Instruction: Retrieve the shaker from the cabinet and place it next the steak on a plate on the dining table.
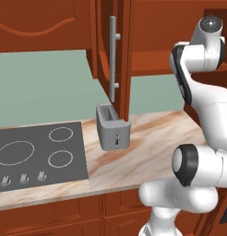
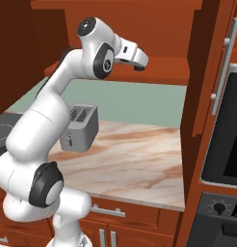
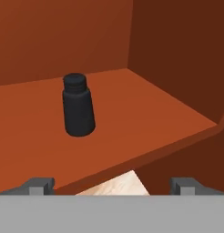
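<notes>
Hand view: the shaker stands upright on the red-brown shelf of the open cabinet, set back from the shelf's front edge and clear of the side wall, as I line up my reach. My pincer hangs in front of the shelf lip with its jaws spread wide and nothing between them; the shaker sits left of the midline between my two dark fingertips. In the right base view my gripper is raised at the mouth of the cabinet, above the marbled counter and the grey toaster. In the left base view the cabinet door stands swung out edge-on, its long grey bar handle facing me, beside the black cooktop.

To do this step well, I judge I should shift sideways until the shaker is centred between the jaws, then go in level above the shelf, keeping the fingers off the shelf lip and the side wall. I would close on the wide body below the narrowed cap, low enough that the shaker does not tip.

No brand, label or readable writing shows on the shaker, the toaster or the cabinet.
</notes>
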